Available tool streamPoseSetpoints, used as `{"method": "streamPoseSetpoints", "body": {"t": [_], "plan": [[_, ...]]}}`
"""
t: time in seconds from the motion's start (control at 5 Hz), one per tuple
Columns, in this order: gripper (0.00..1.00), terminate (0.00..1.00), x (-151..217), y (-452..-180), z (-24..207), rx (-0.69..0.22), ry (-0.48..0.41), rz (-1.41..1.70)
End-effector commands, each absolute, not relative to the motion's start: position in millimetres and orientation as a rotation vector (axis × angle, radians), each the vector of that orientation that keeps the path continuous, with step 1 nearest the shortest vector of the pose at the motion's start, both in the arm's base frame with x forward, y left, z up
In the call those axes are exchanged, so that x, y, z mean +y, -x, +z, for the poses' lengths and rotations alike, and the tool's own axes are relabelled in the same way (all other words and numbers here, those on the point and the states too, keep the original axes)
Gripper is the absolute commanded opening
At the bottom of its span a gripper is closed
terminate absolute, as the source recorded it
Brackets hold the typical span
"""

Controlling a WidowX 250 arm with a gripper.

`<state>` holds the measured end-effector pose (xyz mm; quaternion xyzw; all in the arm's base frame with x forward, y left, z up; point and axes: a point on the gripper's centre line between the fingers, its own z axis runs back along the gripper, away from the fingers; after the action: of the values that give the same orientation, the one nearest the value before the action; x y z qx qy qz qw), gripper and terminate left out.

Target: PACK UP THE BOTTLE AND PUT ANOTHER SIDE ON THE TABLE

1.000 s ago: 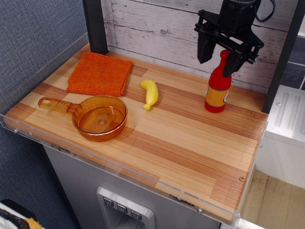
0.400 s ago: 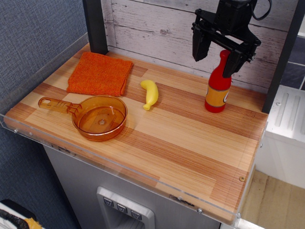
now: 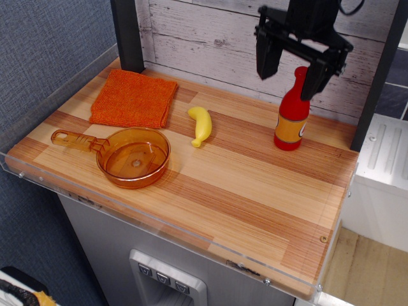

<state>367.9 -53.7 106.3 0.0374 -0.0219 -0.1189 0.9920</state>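
Gripper point(image 3: 292, 71) hangs spread wide above the upright bottle point(image 3: 292, 113) at the table's point(image 3: 255, 191) far right.

The tall, narrow, glossy plastic bottle with its round cap could tip if 1 finger clips the neck; the striped wood looks smooth.

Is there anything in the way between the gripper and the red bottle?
Nothing visible. The open gripper hangs directly above the bottle, fingers straddling its cap. The banana lies well to the side.
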Motion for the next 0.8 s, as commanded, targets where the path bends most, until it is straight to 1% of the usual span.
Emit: {"method": "streamPoseSetpoints", "body": {"t": [0.0,0.2,0.4,0.6], "plan": [[1.00,0.00,-59.0,-338.2,131.9,-0.075,-0.078,-0.166],[1.00,0.00,-66.9,-317.0,128.8,-0.078,-0.118,-0.136],[1.00,0.00,-70.0,-294.0,129.2,-0.099,-0.106,-0.110],[1.00,0.00,-73.4,-275.6,124.3,-0.084,-0.095,-0.054]]}}
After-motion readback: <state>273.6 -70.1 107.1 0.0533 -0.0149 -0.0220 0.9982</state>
